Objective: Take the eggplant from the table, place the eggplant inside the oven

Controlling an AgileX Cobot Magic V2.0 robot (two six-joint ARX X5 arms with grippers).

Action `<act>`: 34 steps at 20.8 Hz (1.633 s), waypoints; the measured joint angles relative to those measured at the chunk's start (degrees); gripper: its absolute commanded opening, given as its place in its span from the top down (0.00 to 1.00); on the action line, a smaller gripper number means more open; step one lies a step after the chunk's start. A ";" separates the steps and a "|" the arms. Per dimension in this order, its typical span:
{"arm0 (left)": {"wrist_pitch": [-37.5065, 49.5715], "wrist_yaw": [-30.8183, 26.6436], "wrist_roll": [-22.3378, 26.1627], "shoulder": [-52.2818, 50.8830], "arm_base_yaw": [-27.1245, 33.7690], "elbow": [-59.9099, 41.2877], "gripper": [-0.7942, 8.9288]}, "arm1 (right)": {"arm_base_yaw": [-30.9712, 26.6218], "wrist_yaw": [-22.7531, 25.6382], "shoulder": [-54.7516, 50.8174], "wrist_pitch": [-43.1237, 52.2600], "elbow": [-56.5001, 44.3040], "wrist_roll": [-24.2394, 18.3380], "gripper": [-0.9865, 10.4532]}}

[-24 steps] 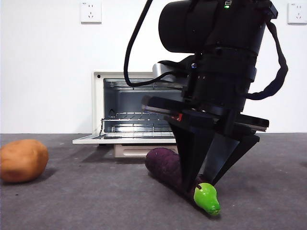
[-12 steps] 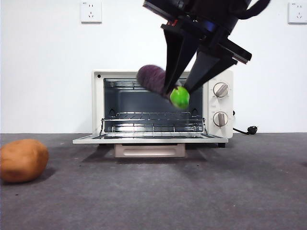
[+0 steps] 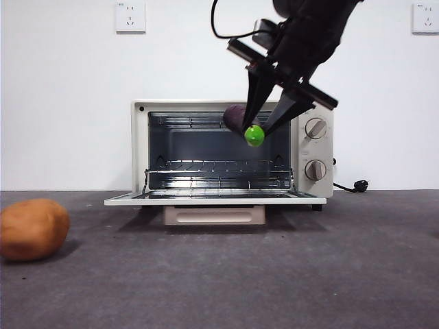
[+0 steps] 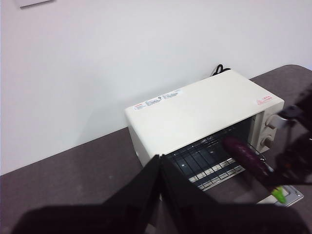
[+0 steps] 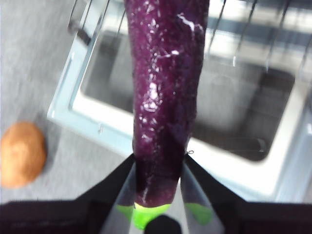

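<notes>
The dark purple eggplant (image 3: 236,118) with its lime-green cap hangs in the air in front of the upper right part of the oven's (image 3: 312,147) open mouth. My right gripper (image 3: 255,130) is shut on its cap end. In the right wrist view the eggplant (image 5: 165,87) points away from the right gripper (image 5: 158,163), over the dropped oven door (image 5: 97,122) and toward the wire rack. The left wrist view shows the oven (image 4: 195,112) from above, with the eggplant (image 4: 246,153) at its opening. My left gripper (image 4: 160,158) is shut, empty and well back from the oven.
An orange-brown potato (image 3: 33,229) lies on the grey table (image 3: 274,281) at the far left. The oven door (image 3: 212,201) lies open and flat, sticking out toward the front. A power plug (image 3: 357,185) rests to the right of the oven.
My right gripper has lifted the eggplant off the table and carried it up and back, from the near foreground to the oven's opening. The potato has not moved.
</notes>
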 measured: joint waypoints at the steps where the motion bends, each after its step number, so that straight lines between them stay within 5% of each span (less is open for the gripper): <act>1: -0.22 0.02 0.00 0.00 -0.11 0.00 0.92 | -0.33 -0.24 1.68 -0.22 2.03 -0.02 0.92; 15: -1.16 0.00 0.00 0.00 -0.20 0.00 0.92 | -4.76 -0.85 13.38 3.96 13.42 3.30 0.92; 34: -1.90 0.00 0.59 0.00 -0.20 0.00 0.92 | -5.20 10.51 13.40 4.63 13.46 2.99 0.90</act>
